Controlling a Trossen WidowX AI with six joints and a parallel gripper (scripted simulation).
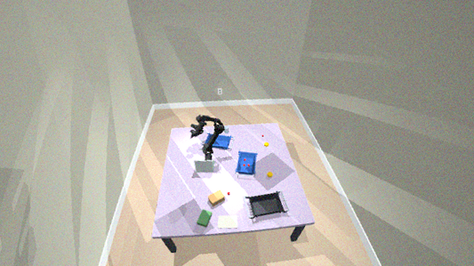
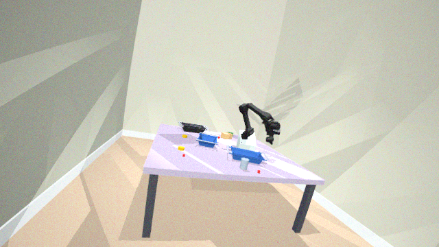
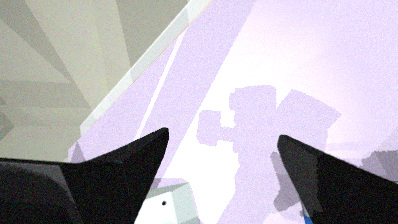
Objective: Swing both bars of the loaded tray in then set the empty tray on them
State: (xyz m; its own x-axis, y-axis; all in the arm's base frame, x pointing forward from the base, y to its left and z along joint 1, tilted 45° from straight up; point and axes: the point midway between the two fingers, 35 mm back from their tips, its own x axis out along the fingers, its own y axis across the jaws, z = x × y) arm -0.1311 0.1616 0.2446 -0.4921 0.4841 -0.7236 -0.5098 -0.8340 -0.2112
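The two tips of the pincer (image 1: 193, 134) (image 2: 269, 141) (image 3: 223, 134) stand wide apart with nothing between them; in the wrist view they rise from the lower left and lower right of the frame. The black arm (image 1: 213, 141) (image 2: 258, 110) arches over from a pale grey block (image 1: 204, 166) (image 2: 247, 143) (image 3: 172, 205), which shows at the bottom of the wrist view, left of the middle.

Nearest the pincer is a blue tray (image 1: 219, 142) (image 2: 247, 155), lying flat on the worktop (image 1: 178, 180) (image 2: 164, 161) (image 3: 200, 50), left of the top view's middle and right of centre in the exterior view. Just beside it is a pale cylinder (image 1: 225, 130) (image 2: 244, 164).

Farther out, a second blue tray (image 1: 246, 163) (image 2: 207, 140) stands just right of the top view's middle, small red blocks (image 1: 248, 165) inside it, well apart from the pincer. Beyond that, a black tray (image 1: 266, 204) (image 2: 193, 127) sits lower right in the top view. An orange block (image 1: 216, 198) (image 2: 226, 136) and a green block (image 1: 204, 218) lie at its lower middle.
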